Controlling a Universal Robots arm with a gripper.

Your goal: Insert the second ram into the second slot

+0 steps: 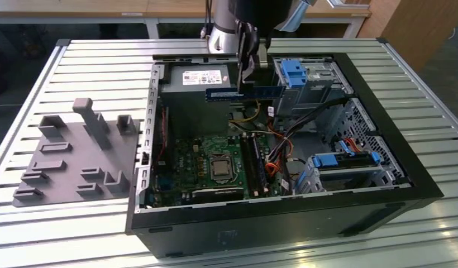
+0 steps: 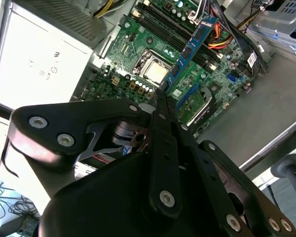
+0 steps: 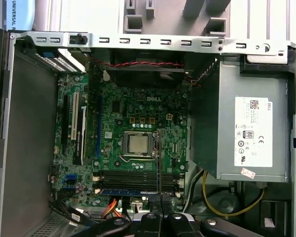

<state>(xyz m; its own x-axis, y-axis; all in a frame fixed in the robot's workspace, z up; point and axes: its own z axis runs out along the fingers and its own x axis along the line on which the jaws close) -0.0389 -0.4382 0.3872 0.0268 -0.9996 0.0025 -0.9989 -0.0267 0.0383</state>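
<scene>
Insertion is not yet done. The gripper [image 1: 246, 86], jaws shut on the ram [image 1: 222, 95], holds it level in the air above the open case [image 1: 273, 234], well clear of the slots [image 3: 138, 177] and crosswise to them. Another blue stick [image 3: 130, 191] seems already seated alongside.

A silvery table of ribbed aluminium slats [image 1: 87, 61] carries two things. A black metal computer tower case [image 1: 273, 231] lies on its side with its open side up. It covers the middle of the table and the exterior view's right, reaching from the near edge almost to the far edge. Just beside it, on the exterior view's left, lies a flat grey plastic fixture plate [image 1: 65, 167] with upright blocks and posts. Bare slats show around both.
</scene>
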